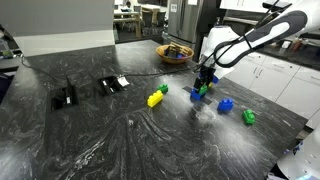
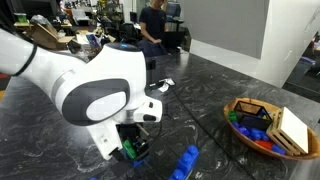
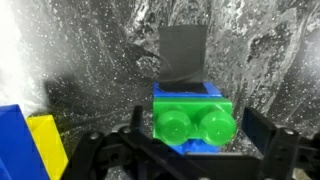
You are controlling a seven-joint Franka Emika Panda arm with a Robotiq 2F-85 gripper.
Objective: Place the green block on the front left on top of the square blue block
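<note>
The green block [image 3: 194,124] already sits squarely on top of the square blue block [image 3: 186,91], and the gripper [image 3: 192,148], spread open astride it, holds nothing, so it has yet to lower and close on the green block.

In an exterior view the camera stands high and well back, looking across the worktop [image 1: 100,140] at the arm [image 1: 255,35] on its far side, kitchen cabinets behind. In an exterior view the camera sits low and close beside the arm, whose white body fills the left, and faces along the worktop toward an office. Both exterior views share the basket [image 1: 175,53] and the tool [image 1: 203,88]. The wrist view looks steeply down past the tool's fingers [image 3: 105,150], very near the worktop, onto the green block [image 3: 192,125] that both exterior views also catch
</note>
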